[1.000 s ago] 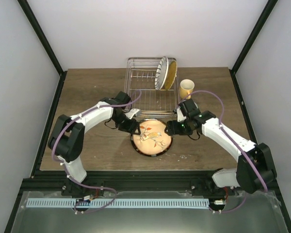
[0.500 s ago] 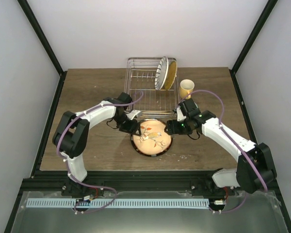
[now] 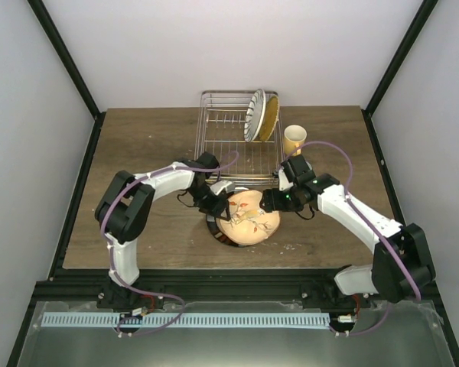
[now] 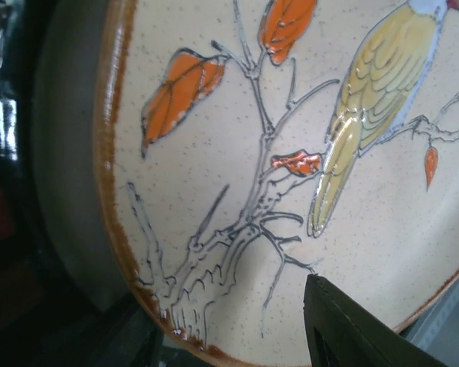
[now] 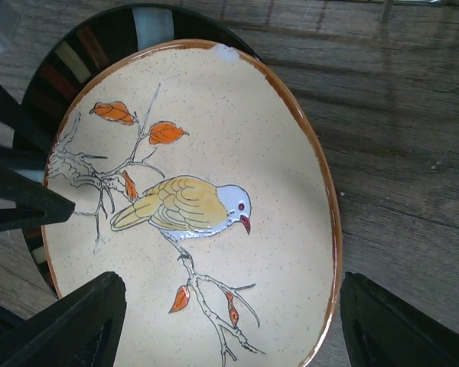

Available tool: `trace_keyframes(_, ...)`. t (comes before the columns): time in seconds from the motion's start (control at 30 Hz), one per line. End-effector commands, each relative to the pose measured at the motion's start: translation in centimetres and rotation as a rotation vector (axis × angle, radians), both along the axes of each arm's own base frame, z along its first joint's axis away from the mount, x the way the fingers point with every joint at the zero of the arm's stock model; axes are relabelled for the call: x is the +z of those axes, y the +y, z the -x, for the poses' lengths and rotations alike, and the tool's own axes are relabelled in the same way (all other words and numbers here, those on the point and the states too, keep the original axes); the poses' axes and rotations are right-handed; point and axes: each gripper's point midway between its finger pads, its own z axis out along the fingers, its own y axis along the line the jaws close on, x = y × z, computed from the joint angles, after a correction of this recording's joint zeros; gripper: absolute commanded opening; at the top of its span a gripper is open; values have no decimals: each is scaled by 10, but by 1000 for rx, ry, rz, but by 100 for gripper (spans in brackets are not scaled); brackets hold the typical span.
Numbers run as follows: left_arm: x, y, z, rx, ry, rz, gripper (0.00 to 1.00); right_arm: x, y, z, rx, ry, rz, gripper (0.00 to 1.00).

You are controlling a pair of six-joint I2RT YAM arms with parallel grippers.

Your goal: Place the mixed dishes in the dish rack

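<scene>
- Grip on the left side: the left gripper (image 3: 217, 205) is at the left rim of the round beige plate with a painted bird and a brown edge (image 3: 250, 218). One black finger (image 4: 344, 329) lies over the face of this plate. Its partner is hidden, so I cannot tell if the jaws already pinch the rim.
- Under the bird plate, on the brown wooden table (image 3: 138, 153), lies a round dark-rimmed plate with coloured stripes (image 3: 216, 234). The bird plate rests slanted over it, off-centre toward the right.
- Behind both plates stands the rectangular silver wire dish rack (image 3: 218, 145). At its right end two plates stand upright between the prongs: a white plate with black radial stripes (image 3: 254, 115) and, just beside it, a woven yellow plate (image 3: 271, 118).
- The right gripper (image 3: 270, 201) is at the right side of the bird plate. Its jaws are spread wide, the near rim of the plate is between the fingers, and I see no contact.
- A yellow handled mug (image 3: 294, 140) stands on the table just beside the right wall of the rack, not inside it.
- Step in hand, as I judge it: taking the bird plate off the stack with both arms. The next move calls for a firm hold on the rim. Then the plate must be turned upright and lowered between prongs to the left of the two standing plates, without knocking them.
</scene>
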Motion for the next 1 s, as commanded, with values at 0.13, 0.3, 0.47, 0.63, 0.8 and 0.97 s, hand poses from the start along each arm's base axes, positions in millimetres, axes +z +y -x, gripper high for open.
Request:
trace_keyframes(0.13,-16,2,8,-12,27,-9,14,16,1,-13,0,-59,17,77)
trace_keyframes(0.3,-3,-4,7,-2,7,55,0,28,-2,-16,-32,-77,-17,81)
trace_keyframes(0.47,18,-9,8,0,-25,146,0,47,-7,-18,-58,-129,-82,83)
trace_keyframes(0.63,27,-4,6,18,-23,180,0,48,-17,-19,-78,-141,-63,84)
trace_keyframes(0.8,41,5,6,51,-36,226,0,49,-14,-17,-67,-139,-96,84)
trace_keyframes(0.97,58,22,1,120,-59,305,0,48,-5,-12,-37,-146,-191,87)
